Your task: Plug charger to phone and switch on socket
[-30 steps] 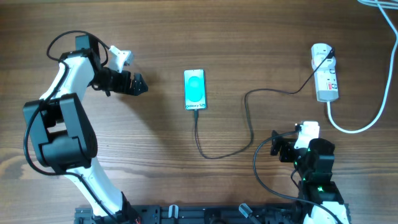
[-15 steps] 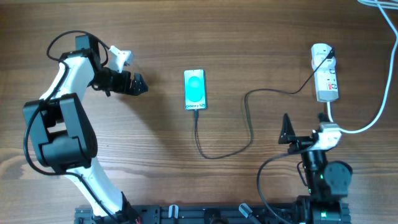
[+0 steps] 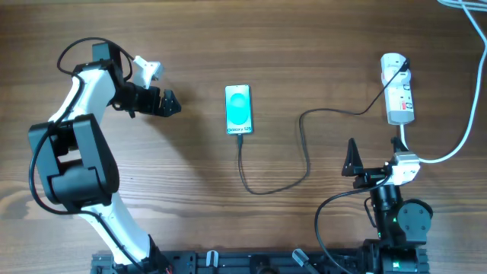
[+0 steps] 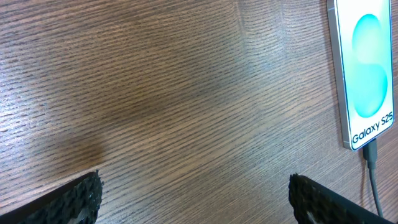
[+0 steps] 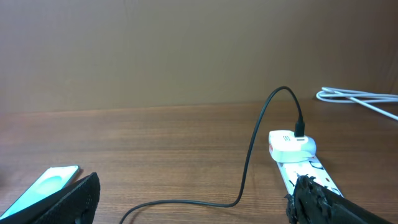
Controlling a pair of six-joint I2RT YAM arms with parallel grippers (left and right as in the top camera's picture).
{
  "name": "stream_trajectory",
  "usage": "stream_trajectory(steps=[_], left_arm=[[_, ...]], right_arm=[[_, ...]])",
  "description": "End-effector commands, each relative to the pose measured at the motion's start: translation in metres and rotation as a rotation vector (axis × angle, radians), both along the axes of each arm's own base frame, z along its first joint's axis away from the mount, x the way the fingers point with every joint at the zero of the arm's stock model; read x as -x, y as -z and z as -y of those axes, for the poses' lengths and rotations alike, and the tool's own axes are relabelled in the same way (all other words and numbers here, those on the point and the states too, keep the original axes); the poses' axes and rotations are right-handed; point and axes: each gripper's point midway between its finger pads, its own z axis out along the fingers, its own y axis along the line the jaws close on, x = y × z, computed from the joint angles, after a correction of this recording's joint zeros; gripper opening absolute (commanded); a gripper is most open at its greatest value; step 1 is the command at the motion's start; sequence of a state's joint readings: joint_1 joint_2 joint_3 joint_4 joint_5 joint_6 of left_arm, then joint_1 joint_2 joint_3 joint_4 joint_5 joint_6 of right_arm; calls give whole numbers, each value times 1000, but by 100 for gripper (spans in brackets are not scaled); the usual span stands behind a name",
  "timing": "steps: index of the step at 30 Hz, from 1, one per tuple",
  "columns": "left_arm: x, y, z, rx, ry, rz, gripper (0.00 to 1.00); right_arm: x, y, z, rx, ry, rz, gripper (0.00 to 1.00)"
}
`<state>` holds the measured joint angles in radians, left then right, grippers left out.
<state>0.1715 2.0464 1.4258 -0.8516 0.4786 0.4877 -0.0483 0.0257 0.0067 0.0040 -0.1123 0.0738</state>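
The phone (image 3: pixel 238 109) lies face up at the table's centre, its light blue screen lit; it also shows in the left wrist view (image 4: pixel 367 74) and the right wrist view (image 5: pixel 43 185). The thin black charger cable (image 3: pixel 304 144) runs from the phone's near end, where its plug (image 4: pixel 371 152) sits in the port, in a loop to an adapter on the white socket (image 3: pixel 399 93). My left gripper (image 3: pixel 163 103) is open and empty, left of the phone. My right gripper (image 3: pixel 374 154) is open and empty, just short of the socket's near end (image 5: pixel 298 157).
A thick white cord (image 3: pixel 449 148) curves from the socket's near end up the right edge of the table, close to my right wrist; it also shows in the right wrist view (image 5: pixel 354 96). The robot bases sit along the front edge.
My right arm has risen, its gripper tilting up from slanting down at the table to level, facing the far side. The left arm, phone and cable have not moved.
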Motion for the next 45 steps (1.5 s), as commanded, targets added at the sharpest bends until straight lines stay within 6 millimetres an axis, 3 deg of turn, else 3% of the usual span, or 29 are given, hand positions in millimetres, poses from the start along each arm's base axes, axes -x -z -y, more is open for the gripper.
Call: stream_trajectory(steps=[1,6,45], left_arm=[[0,-1,-1,1,-2,3,100],[0,-1,-1,1,-2,3,100],[0,-1,-1,1,-2,3,100]], right_arm=[[1,-3,-4,-5,-21,14,100],[1,-6,3,-3,10,27,100],[1,-6,3,-3,10,27,100]])
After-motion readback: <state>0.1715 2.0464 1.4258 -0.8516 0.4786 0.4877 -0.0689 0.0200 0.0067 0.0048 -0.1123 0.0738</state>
